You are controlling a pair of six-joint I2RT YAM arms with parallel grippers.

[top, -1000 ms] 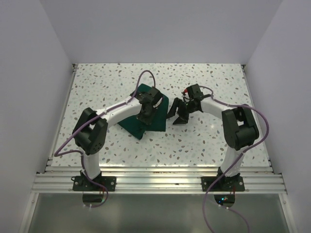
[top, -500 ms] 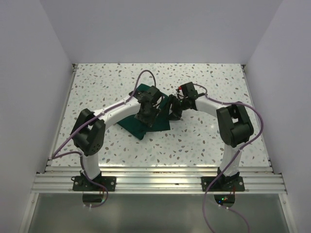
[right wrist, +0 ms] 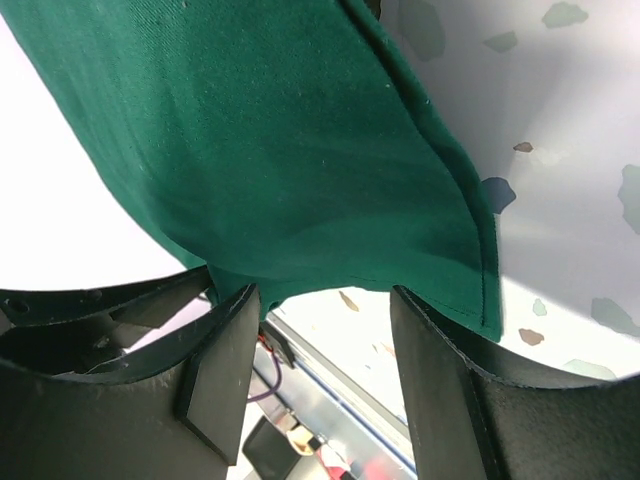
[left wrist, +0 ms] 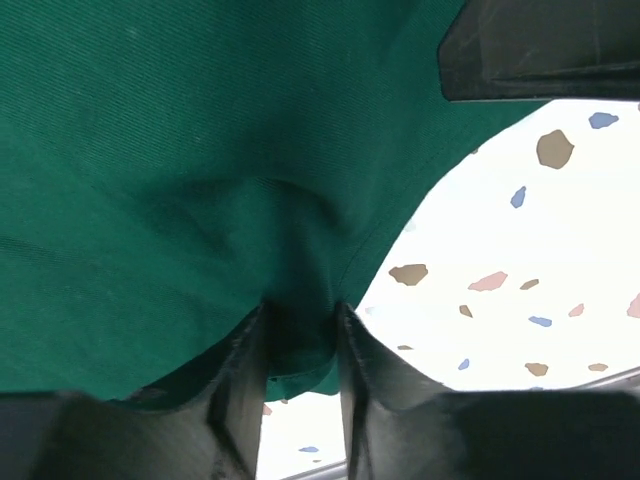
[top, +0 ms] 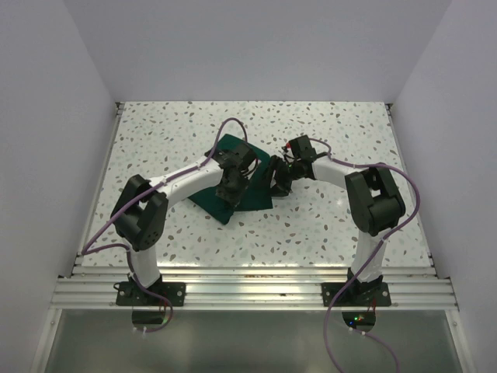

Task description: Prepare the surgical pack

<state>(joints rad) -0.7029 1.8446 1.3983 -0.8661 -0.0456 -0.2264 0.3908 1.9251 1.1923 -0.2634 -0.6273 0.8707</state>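
The dark green cloth drape (top: 247, 194) lies folded on the speckled table (top: 171, 132), mid-table. My left gripper (top: 230, 190) is over it and closing on a pinch of the drape's edge (left wrist: 300, 330). My right gripper (top: 276, 183) is at the drape's right edge, jaws open, with the hemmed edge of the drape (right wrist: 300, 160) hanging just above the gap between its fingers (right wrist: 225, 370). The steel tray, instruments and gauze are out of view.
White walls enclose the table on the left, back and right. An aluminium rail (top: 248, 291) runs along the near edge by the arm bases. Purple cables (top: 233, 124) loop over both arms.
My right gripper has moved left from beside the drape to its right edge. My left gripper has shifted slightly over the drape toward the table's near edge.
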